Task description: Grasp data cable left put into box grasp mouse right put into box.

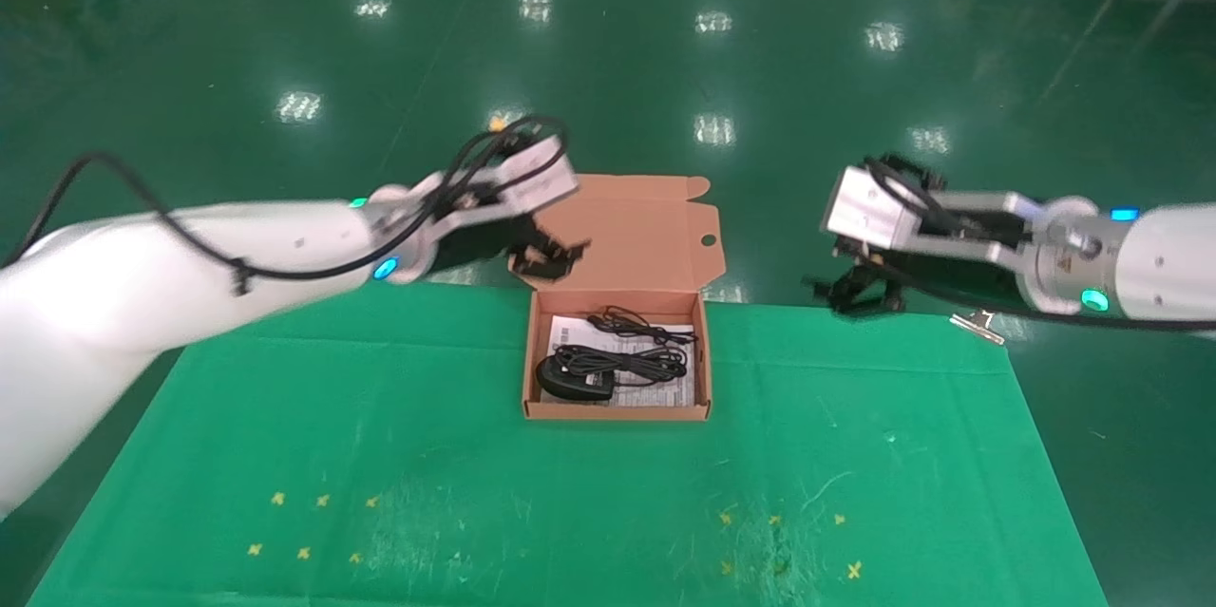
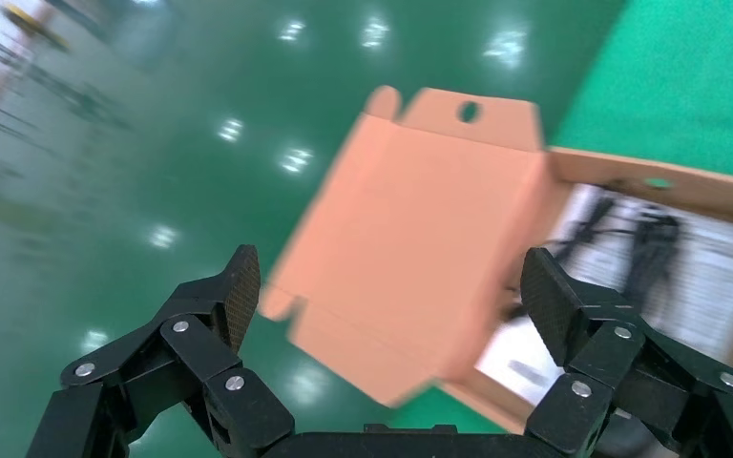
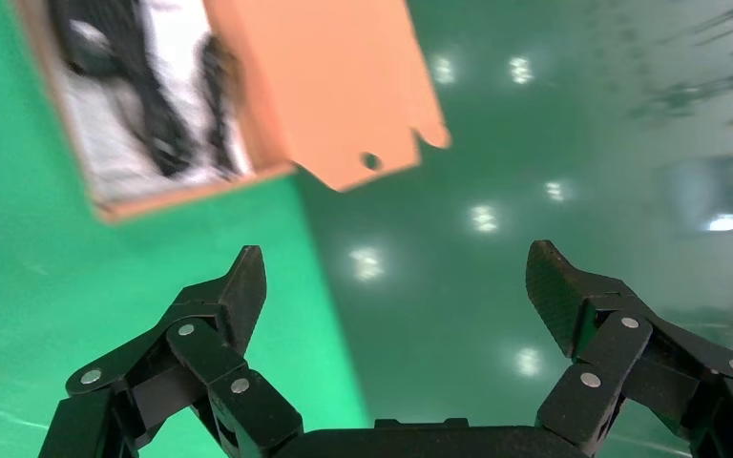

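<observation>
The box (image 1: 616, 369) stands open on the green cloth (image 1: 380, 455); inside lie the mouse (image 1: 574, 381) and the data cable (image 1: 638, 346) on a printed sheet (image 1: 570, 333). The left gripper (image 1: 551, 257) and the right gripper (image 1: 855, 289) are spread wide, empty.

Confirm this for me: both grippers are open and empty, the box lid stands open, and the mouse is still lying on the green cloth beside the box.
Not quite. The mouse lies inside the box, on the printed sheet beside the data cable, as the head view shows. The rest holds: the left gripper and right gripper are open and empty, and the lid stands open.
</observation>
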You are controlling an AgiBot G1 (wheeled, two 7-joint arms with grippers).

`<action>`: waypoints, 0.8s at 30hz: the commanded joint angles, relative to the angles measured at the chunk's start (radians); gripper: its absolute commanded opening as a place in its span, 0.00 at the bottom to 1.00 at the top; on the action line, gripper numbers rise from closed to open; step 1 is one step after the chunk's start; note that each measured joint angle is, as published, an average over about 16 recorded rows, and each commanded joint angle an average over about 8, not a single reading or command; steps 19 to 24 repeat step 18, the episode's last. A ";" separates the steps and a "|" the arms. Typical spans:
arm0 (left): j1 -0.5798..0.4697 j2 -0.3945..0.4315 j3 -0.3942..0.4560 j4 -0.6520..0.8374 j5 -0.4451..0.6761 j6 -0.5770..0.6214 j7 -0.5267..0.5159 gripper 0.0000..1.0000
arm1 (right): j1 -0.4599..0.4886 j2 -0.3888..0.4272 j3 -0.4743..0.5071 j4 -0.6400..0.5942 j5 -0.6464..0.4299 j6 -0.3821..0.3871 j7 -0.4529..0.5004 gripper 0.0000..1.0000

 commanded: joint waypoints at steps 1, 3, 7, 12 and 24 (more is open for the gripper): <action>0.022 -0.025 -0.030 -0.017 -0.044 0.040 0.010 1.00 | -0.021 0.006 0.027 0.000 0.047 -0.029 -0.012 1.00; 0.043 -0.050 -0.061 -0.034 -0.088 0.080 0.020 1.00 | -0.043 0.012 0.053 0.001 0.094 -0.057 -0.025 1.00; 0.087 -0.099 -0.121 -0.069 -0.177 0.160 0.039 1.00 | -0.086 0.025 0.107 0.002 0.188 -0.115 -0.050 1.00; 0.141 -0.161 -0.197 -0.112 -0.287 0.259 0.064 1.00 | -0.139 0.040 0.174 0.002 0.305 -0.187 -0.081 1.00; 0.189 -0.217 -0.265 -0.151 -0.386 0.349 0.086 1.00 | -0.187 0.054 0.234 0.003 0.411 -0.252 -0.108 1.00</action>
